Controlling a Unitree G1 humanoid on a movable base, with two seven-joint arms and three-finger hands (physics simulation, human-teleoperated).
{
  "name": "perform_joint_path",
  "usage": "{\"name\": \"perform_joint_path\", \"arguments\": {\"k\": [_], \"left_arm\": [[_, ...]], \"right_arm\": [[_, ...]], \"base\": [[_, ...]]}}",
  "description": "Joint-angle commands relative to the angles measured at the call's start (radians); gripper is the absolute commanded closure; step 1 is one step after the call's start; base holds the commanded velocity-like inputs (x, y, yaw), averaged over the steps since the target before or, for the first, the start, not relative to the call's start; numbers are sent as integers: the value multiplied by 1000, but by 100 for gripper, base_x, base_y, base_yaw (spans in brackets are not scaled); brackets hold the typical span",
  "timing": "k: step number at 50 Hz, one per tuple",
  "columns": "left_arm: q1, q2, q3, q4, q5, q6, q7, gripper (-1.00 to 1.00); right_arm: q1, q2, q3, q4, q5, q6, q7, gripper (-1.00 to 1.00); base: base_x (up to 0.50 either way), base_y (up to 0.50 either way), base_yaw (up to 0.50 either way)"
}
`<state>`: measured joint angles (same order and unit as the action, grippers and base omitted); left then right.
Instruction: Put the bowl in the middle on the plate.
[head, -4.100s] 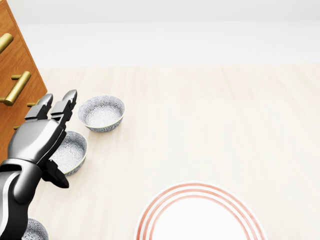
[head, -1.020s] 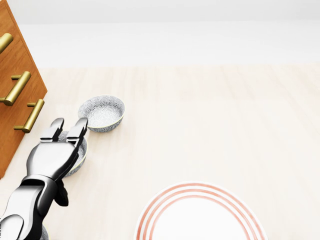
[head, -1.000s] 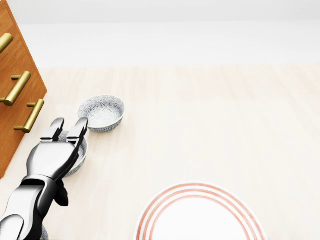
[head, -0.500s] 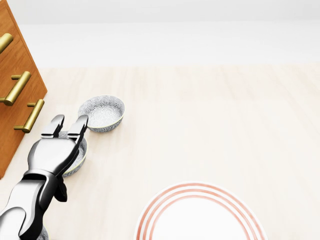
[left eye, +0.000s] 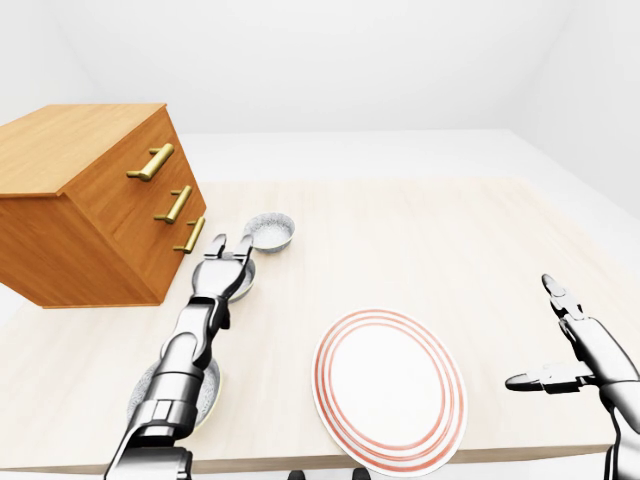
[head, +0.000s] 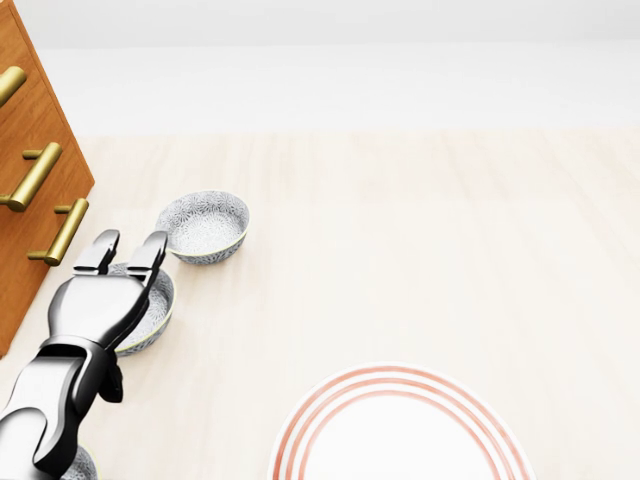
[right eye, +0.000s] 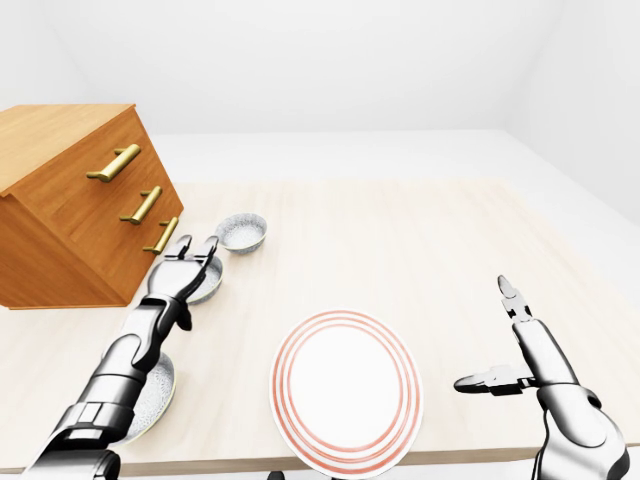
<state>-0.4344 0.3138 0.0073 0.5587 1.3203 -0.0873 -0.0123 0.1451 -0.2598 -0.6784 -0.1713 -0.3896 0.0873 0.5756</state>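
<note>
1. Since about four seconds ago the robot's silver-and-black left hand (head: 98, 305) has dropped and drawn back toward the near edge, still partly over the middle bowl. The camera has not shifted.
2. Nearest, a round white plate with red rings (right eye: 345, 385) lies flat on the pale wooden desk (head: 420, 250), close to its near edge, with nothing on it.
3. Left of the plate, the nearest grey patterned bowl (right eye: 160, 395) of the three sits partly under the left forearm.
4. At the right, the right hand (right eye: 530, 360) hangs with its fingers spread wide, holding nothing, well apart from every bowl.
5. The middle grey patterned bowl (head: 158, 310) stands upright, mouth up, to the left of the plate and farther off. It is round, so it has no long axis. The left hand lies over its left part, with two fingers (head: 152, 250) stretched past the far rim and the thumb hanging on the near side. The hand is spread and not gripping. Whether it touches the rim I cannot tell.
6. The left hand is by far the nearer one. The bowl lies under it and slightly to its right, so the grasp probably calls for lowering onto the rim. The carry to the plate would then run rightward and nearer.
7. Farther off, the third grey patterned bowl (head: 204, 226) sits just beyond the fingertips and apart from them. At the far left stands an orange-brown wooden drawer chest (left eye: 90, 210) with brass bar handles (left eye: 150, 163).
</note>
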Motion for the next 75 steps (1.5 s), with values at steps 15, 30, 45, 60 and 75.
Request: {"name": "perform_joint_path", "arguments": {"k": [15, 30, 45, 60, 75], "left_arm": [[-23, 18, 0, 54, 13, 0, 1, -100], [-83, 20, -13, 193, 9, 0, 38, -100], [-162, 20, -46, 362, -7, 0, 99, -100], [-163, 17, -54, 339, -12, 0, 76, -100], [-180, 14, -58, 384, -11, 0, 98, -100]], "right_arm": [[-1, 0, 0, 11, 1, 0, -4, -100], [4, 1, 0, -3, 4, 0, 3, -100], [4, 4, -3, -14, -2, 0, 6, -100], [2, 2, 0, 7, -2, 0, -3, -100], [2, 2, 1, 1, -4, 0, -1, -100]], "base": [[0, 0, 0], [0, 0, 0], [0, 0, 0], [0, 0, 0], [0, 0, 0]]}}
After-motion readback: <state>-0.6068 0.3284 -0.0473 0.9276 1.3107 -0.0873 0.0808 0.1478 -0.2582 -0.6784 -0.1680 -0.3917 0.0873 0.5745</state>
